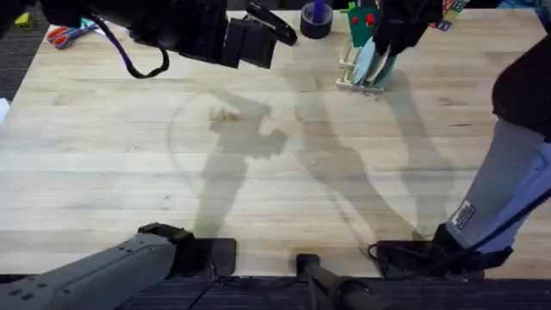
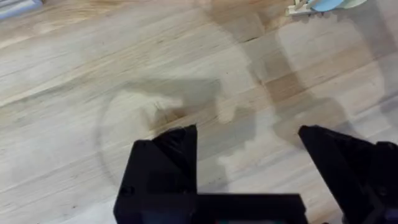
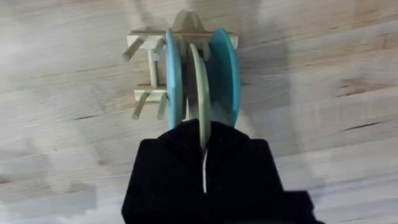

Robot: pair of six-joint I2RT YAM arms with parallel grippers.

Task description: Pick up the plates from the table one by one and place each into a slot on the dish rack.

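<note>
Bright, even light falls from above on the table (image 1: 129, 172), throwing soft grey double shadows of both arms across the pale planks in the overhead view. The left arm (image 1: 172, 30), close under the camera, shows large, dark and blurred, and the lower edge of that view is soft as well. In both wrist views the near black fingers (image 2: 161, 168) are out of focus, the wood grain mildly blurred, with no harsh glare
</note>
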